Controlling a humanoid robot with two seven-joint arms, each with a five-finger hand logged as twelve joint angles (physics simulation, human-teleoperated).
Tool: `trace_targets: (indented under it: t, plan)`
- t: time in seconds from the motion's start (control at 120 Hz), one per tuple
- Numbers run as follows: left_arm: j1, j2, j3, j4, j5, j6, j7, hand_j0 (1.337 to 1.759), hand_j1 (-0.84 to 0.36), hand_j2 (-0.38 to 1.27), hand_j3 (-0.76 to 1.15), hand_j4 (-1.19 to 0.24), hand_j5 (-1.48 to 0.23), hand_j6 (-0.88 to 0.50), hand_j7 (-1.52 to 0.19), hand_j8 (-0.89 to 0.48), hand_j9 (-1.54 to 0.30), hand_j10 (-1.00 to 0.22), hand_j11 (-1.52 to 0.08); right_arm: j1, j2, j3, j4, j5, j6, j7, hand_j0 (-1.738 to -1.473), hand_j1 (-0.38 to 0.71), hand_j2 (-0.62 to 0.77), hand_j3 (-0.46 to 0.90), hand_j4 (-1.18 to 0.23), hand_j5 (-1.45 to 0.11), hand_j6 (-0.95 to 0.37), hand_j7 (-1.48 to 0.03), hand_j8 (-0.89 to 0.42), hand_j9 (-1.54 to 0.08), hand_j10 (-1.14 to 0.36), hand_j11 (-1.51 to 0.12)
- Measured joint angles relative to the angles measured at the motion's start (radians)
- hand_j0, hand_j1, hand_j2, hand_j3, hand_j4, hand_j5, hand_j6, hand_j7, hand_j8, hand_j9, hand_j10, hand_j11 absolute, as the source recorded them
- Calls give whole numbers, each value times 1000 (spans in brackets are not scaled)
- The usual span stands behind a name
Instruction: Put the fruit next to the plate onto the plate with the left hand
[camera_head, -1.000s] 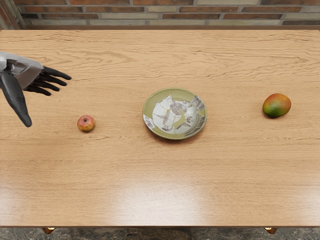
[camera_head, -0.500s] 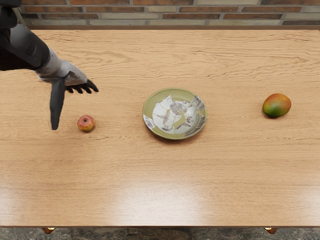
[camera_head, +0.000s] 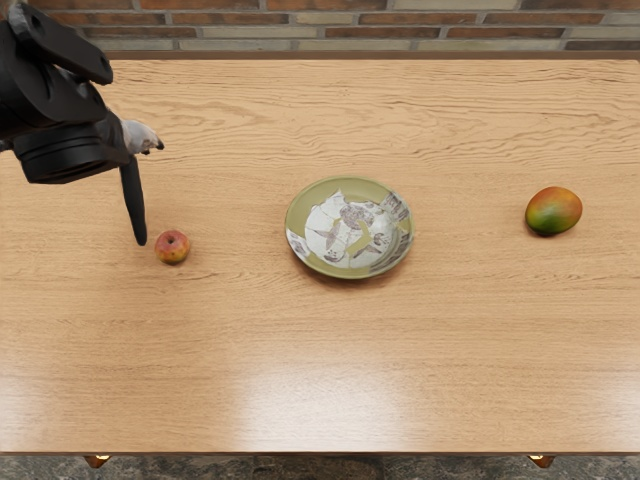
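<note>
A small red apple (camera_head: 172, 246) lies on the wooden table, left of the green patterned plate (camera_head: 292, 228), with a clear gap between them. My left hand (camera_head: 134, 185) hangs above the table just left of and behind the apple. One long dark digit points straight down, its tip close to the apple's left side but not touching it. My bulky forearm hides the rest of the hand, and nothing is held. The plate has no fruit on it.
A red-green mango (camera_head: 553, 210) lies on the table far to the right of the plate. A brick wall runs behind the table's far edge. The table's front edge crosses the bottom of the view.
My left arm has swung in from the left edge and turned, so the forearm now faces the camera. The hand has come closer to the apple. The fruit and plate have not moved.
</note>
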Motion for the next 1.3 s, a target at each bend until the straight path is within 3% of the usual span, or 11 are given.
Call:
trace_targets:
  t: [0.142,0.333,0.567,0.725,1.05,1.117,1.3]
  plan:
    - [38,0,-86,-25,169,-7,7,1658,349,0,0,0,0,0,0,0,0,0,0,0,0,0,0,0,0,0,-1658,-322,-5,0,-22,-29,-22,-29,-22,-29,-22,-29]
    - [84,0,-118,-17,221,16,6,1658,349,0,0,0,0,0,0,0,0,0,0,0,0,1,0,0,0,0,-1658,-322,-5,0,-22,-29,-22,-29,-22,-29,-22,-29]
    - [135,0,-123,-12,159,192,6,1658,244,18,0,-88,-114,-88,-114,-88,-114,-88,-114,0,0,0,0,0,0,0,-1658,-322,-5,0,-22,-29,-22,-29,-22,-29,-22,-29]
    - [202,0,-126,-21,132,225,7,1658,206,24,0,-119,-155,-119,-155,-119,-155,-119,-155,0,0,0,0,0,0,0,-1658,-322,-5,0,-22,-29,-22,-29,-22,-29,-22,-29]
    - [239,0,-127,-20,51,353,6,1658,180,28,0,-141,-183,-141,-183,-141,-183,-141,-183,0,0,0,0,0,0,0,-1658,-322,-5,0,-22,-29,-22,-29,-22,-29,-22,-29]
    - [294,0,-137,-17,44,379,6,1658,178,29,0,-143,-185,-143,-185,-143,-185,-142,-185,0,0,0,0,0,0,0,-1658,-322,-5,0,-22,-29,-22,-29,-22,-29,-22,-29]
    - [298,0,-155,-13,37,426,6,1658,144,34,0,-171,-222,-171,-222,-171,-222,-171,-222,0,0,0,0,0,0,0,-1658,-322,-5,0,-22,-29,-22,-29,-22,-29,-22,-29]
